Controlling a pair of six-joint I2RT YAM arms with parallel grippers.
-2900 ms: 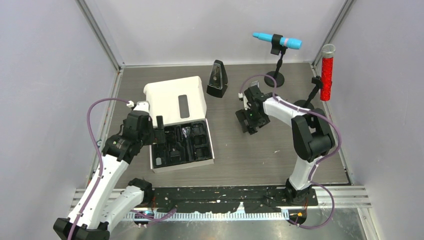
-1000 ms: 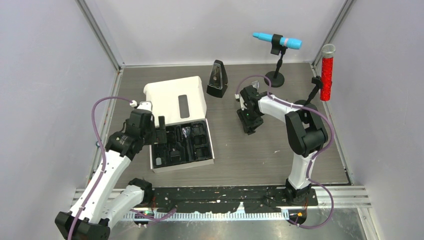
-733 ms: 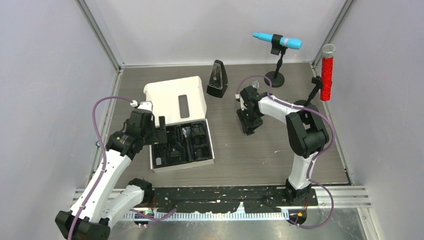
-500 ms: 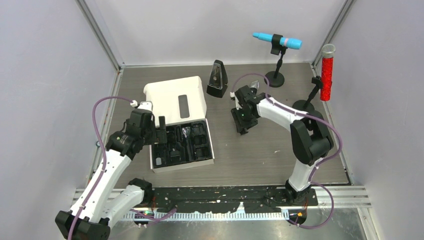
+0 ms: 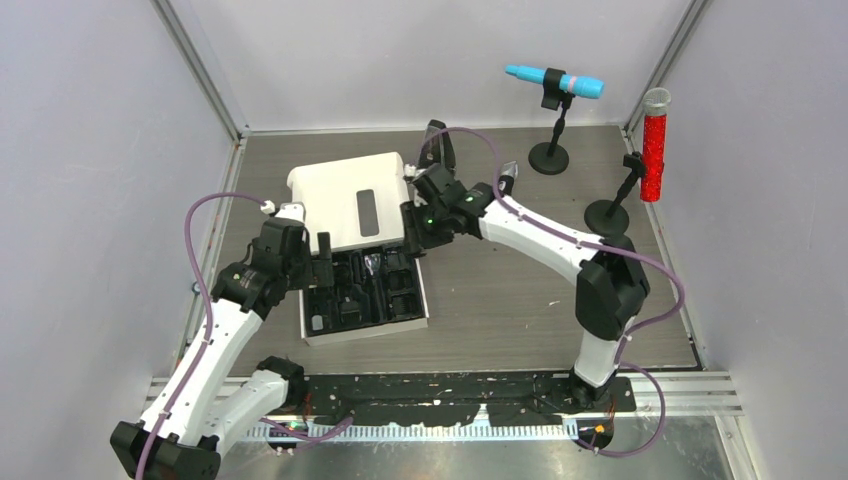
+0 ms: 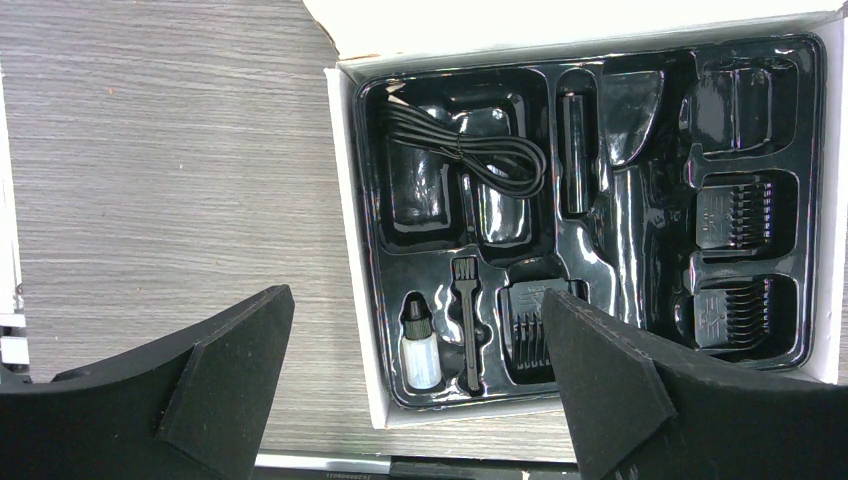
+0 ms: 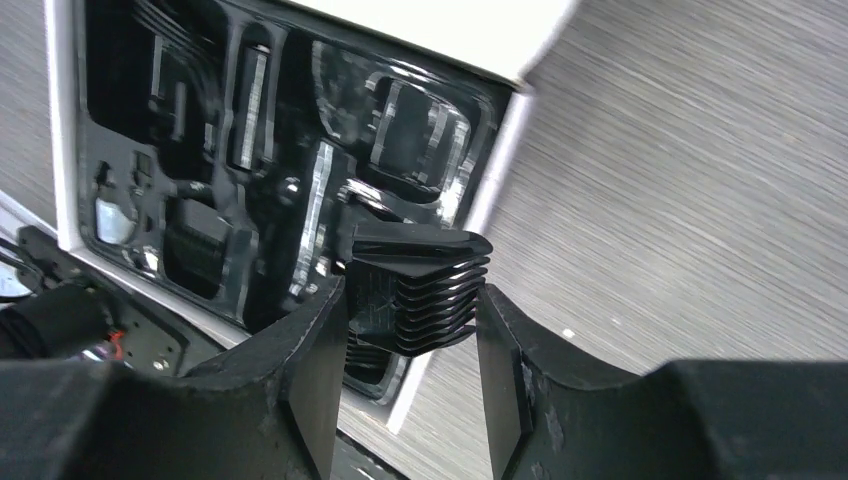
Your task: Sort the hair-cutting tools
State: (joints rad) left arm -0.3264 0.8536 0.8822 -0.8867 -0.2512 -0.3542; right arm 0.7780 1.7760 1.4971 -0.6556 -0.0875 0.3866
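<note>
One comb guard (image 7: 420, 285) in right gripper (image 7: 412, 305); above tray (image 7: 200, 130).

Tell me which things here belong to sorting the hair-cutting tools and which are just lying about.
Job: black ribbed comb guard in the right gripper; white box with black moulded tray; coiled black cable; tiny clear bottle; small black brush.
Lying about: black pyramid-shaped metronome; blue microphone on black stand; red glittery microphone on black stand.

On my grey wood-grain table (image 5: 500, 300) I see an open white box (image 5: 350, 200) at nine o'clock, a black metronome (image 5: 441, 152) at twelve, a blue microphone stand (image 5: 548, 157) at one and a red microphone stand (image 5: 606, 212) at two
</note>
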